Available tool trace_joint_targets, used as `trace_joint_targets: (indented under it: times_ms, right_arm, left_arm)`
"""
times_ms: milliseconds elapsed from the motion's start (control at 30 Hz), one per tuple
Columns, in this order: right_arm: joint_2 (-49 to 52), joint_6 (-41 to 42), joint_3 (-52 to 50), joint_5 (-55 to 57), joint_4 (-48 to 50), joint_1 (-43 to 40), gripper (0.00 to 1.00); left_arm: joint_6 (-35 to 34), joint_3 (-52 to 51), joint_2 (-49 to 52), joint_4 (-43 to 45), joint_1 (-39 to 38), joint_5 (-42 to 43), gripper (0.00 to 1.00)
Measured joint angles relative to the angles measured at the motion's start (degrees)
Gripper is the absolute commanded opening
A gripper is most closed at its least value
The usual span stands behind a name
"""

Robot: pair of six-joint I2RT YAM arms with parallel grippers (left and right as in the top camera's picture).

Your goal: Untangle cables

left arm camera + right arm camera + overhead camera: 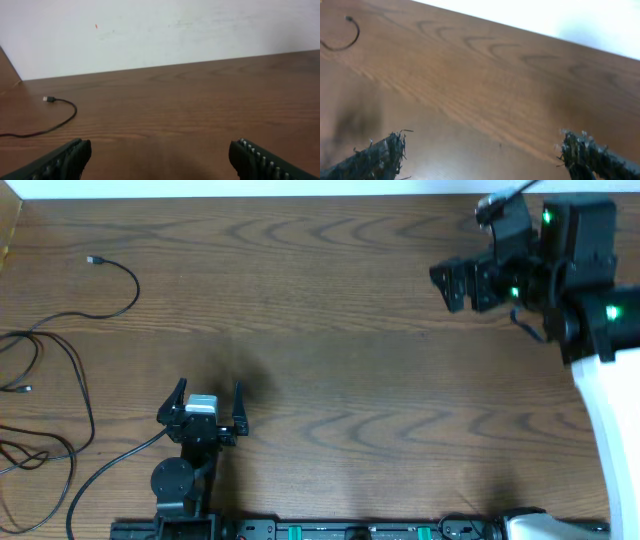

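Thin black cables (60, 350) lie in loose loops at the table's left side, bunched in a tangle (25, 452) near the left edge. One cable ends in a small plug (93, 259) at the far left; that plug (48, 99) also shows in the left wrist view. Far off in the right wrist view a curled cable end (351, 35) is visible. My left gripper (208, 392) hovers open at the front, right of the cables, with nothing between its fingers (75, 155). My right gripper (447, 285) is open and empty at the far right, well away from them.
The brown wooden table (330, 370) ends at a white wall (160, 30) at the back. The right arm's black body with green lights (560, 260) stands over the far right corner. A second small plug (25, 389) lies at the left edge.
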Motion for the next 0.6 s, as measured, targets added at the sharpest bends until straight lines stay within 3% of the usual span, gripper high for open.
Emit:
trace_joint_targets:
  times_ms: [333, 600]
  right_arm:
    - [-20.31, 0.17, -35.56, -1.36, 27.10, -0.02, 0.99]
    - [-32.57, 2.29, -53.88, -2.14, 42.66, -0.02, 0.99]
  left_arm:
    - [-0.02, 0.09, 0.02, -0.13, 0.00, -0.22, 0.92]
    - [-0.02, 0.09, 0.02, -0.15, 0.00, -0.26, 0.92]
